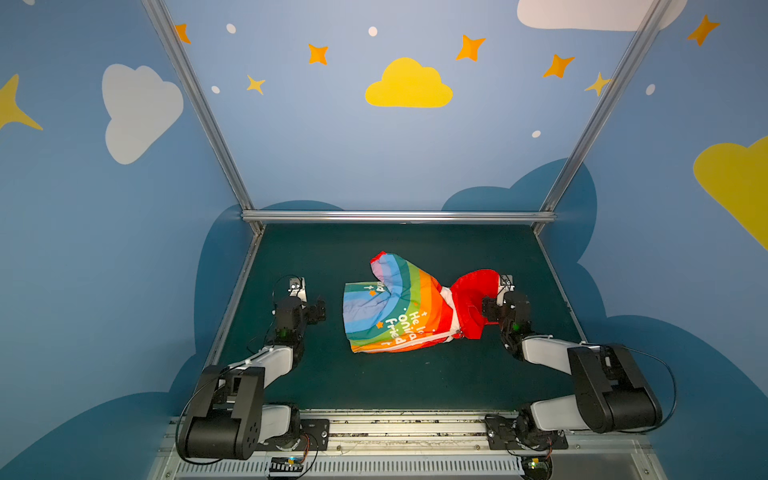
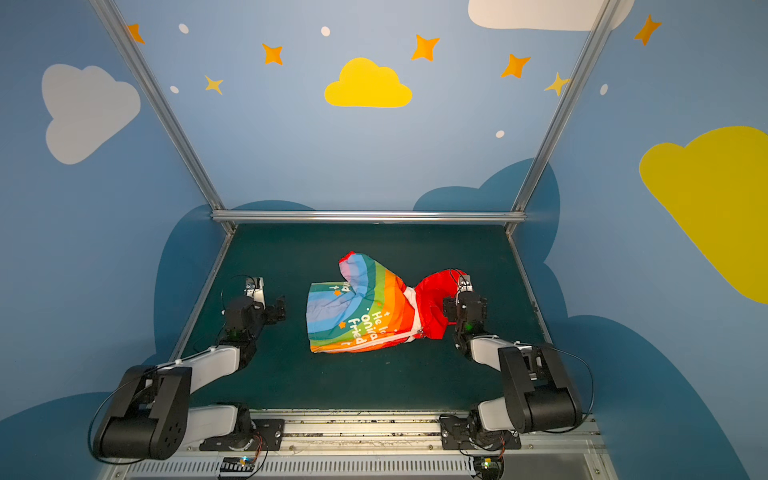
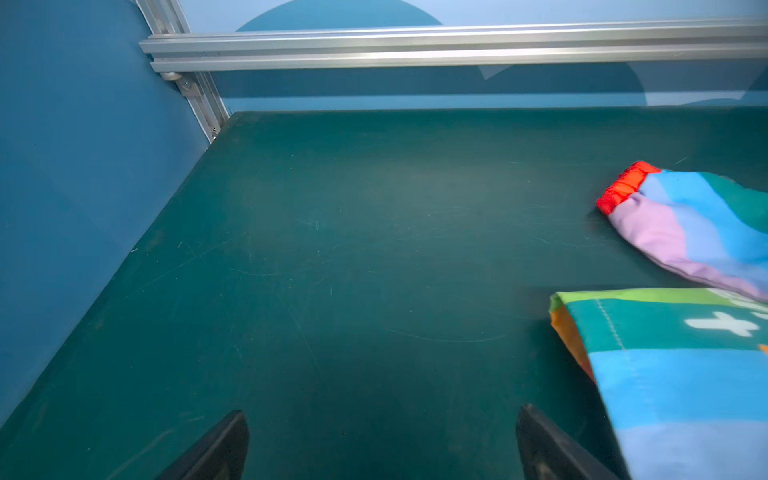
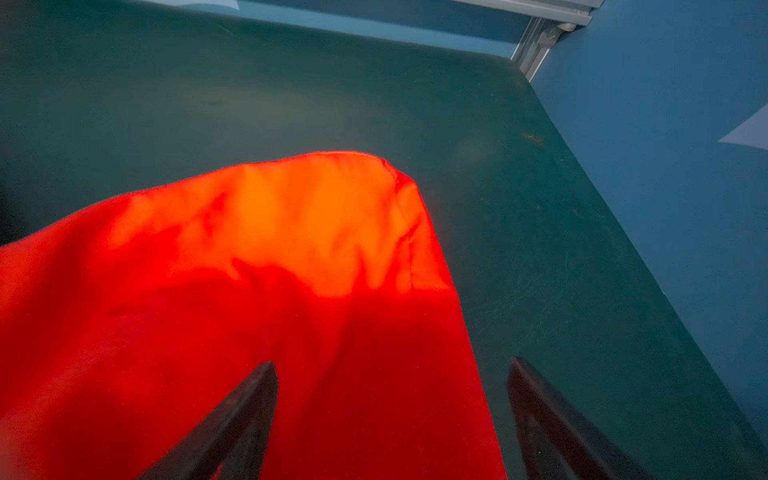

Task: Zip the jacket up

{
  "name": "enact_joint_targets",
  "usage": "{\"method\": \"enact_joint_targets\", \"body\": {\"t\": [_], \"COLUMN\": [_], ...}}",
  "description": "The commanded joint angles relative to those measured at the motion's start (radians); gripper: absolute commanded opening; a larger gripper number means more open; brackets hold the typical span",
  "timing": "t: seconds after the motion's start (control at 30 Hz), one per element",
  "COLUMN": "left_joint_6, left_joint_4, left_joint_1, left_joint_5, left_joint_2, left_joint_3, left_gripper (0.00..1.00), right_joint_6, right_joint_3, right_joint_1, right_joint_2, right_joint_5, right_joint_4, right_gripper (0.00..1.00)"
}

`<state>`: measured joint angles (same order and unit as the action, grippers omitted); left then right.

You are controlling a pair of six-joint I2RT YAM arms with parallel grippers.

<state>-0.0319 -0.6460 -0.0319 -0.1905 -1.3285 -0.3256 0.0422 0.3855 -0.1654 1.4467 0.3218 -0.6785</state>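
Observation:
The jacket [image 1: 390, 311] [image 2: 357, 311] lies crumpled mid-mat, rainbow-striped with white lettering. One sleeve [image 3: 685, 224] with a red cuff points to the far side. The red hood [image 1: 473, 299] [image 4: 291, 257] lies at the jacket's right end. A white zipper [image 1: 415, 341] [image 2: 384, 341] runs along the near edge toward the hood. My left gripper [image 1: 320, 309] [image 2: 280, 307] [image 3: 384, 415] stands open over bare mat, just left of the jacket's hem [image 3: 673, 395]. My right gripper [image 1: 484, 307] [image 2: 446, 307] [image 4: 392, 365] hangs open over the hood's right edge, with red cloth lying beneath its spread fingers.
The green mat [image 1: 374, 382] is bounded by an aluminium rail [image 1: 395, 216] at the back and slanted posts [image 1: 245, 286] at both sides. Blue painted walls stand close behind each arm. A metal track [image 1: 395, 428] runs along the front edge.

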Motion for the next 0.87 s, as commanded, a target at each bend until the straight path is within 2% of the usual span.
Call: {"method": "enact_joint_targets", "body": {"t": [0.0, 0.07, 0.13, 0.2, 0.23, 0.3, 0.4, 0.5, 0.83], "left_joint_6": [-0.002, -0.015, -0.014, -0.004, -0.017, -0.015, -0.014, -0.017, -0.017], "left_joint_4": [-0.152, -0.221, -0.352, -0.409, -0.312, -0.133, -0.253, -0.156, -0.171], "left_joint_1": [0.011, 0.022, 0.026, 0.027, 0.026, 0.026, 0.027, 0.027, 0.026], "left_joint_5": [-0.012, -0.004, 0.011, 0.011, 0.005, 0.011, 0.002, 0.006, 0.005], "left_joint_2": [-0.041, -0.1, -0.193, -0.251, -0.238, -0.193, -0.231, -0.2, -0.204], "left_joint_3": [-0.006, 0.008, 0.033, 0.016, -0.024, -0.077, -0.047, -0.071, -0.068], "left_gripper": [0.99, 0.99, 0.99, 0.99, 0.99, 0.99, 0.99, 0.99, 0.99], "right_joint_6": [0.004, -0.017, -0.001, -0.021, -0.029, -0.033, -0.038, -0.037, -0.039], "right_joint_3": [-0.048, -0.049, -0.042, -0.017, 0.005, -0.008, 0.012, 0.001, 0.009], "right_joint_1": [0.027, 0.046, 0.05, 0.06, 0.075, 0.098, 0.1, 0.104, 0.105], "right_joint_2": [0.05, 0.055, 0.116, 0.084, 0.069, 0.095, 0.073, 0.085, 0.08], "right_joint_5": [-0.066, -0.107, -0.12, -0.139, -0.172, -0.222, -0.229, -0.233, -0.237], "right_joint_4": [-0.272, -0.246, -0.321, -0.214, -0.151, -0.221, -0.147, -0.187, -0.164], "right_gripper": [0.87, 0.87, 0.87, 0.87, 0.87, 0.88, 0.88, 0.87, 0.88]}}
